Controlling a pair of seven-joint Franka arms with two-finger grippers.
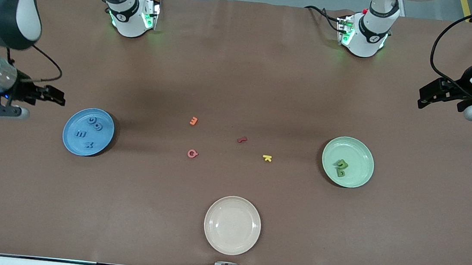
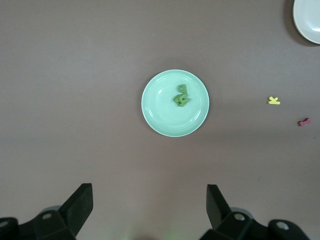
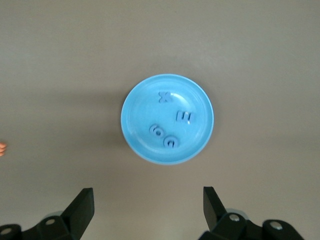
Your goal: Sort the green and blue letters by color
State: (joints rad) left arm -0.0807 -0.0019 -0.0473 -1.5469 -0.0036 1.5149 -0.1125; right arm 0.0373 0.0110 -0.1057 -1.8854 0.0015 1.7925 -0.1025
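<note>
Several blue letters (image 1: 90, 132) lie apart on the blue plate (image 1: 71, 139) toward the right arm's end of the table. They also show in the right wrist view (image 3: 170, 120) on that plate (image 3: 140, 107). Green letters (image 1: 341, 167) lie in a small pile on the green plate (image 1: 361, 155). The pile (image 2: 181, 96) and its plate (image 2: 160, 110) also show in the left wrist view. My right gripper (image 1: 51, 96) is open and empty, above the table beside the blue plate; its open jaws also show in the right wrist view (image 3: 148, 205). My left gripper (image 1: 430, 96) is open and empty, above the left arm's end of the table; it also shows in the left wrist view (image 2: 149, 205).
An orange letter (image 1: 193, 121), a dark red letter (image 1: 241, 140), a pink letter (image 1: 192, 154) and a yellow K (image 1: 267, 158) lie on the table between the two plates. An empty cream plate (image 1: 232, 225) sits nearer to the front camera.
</note>
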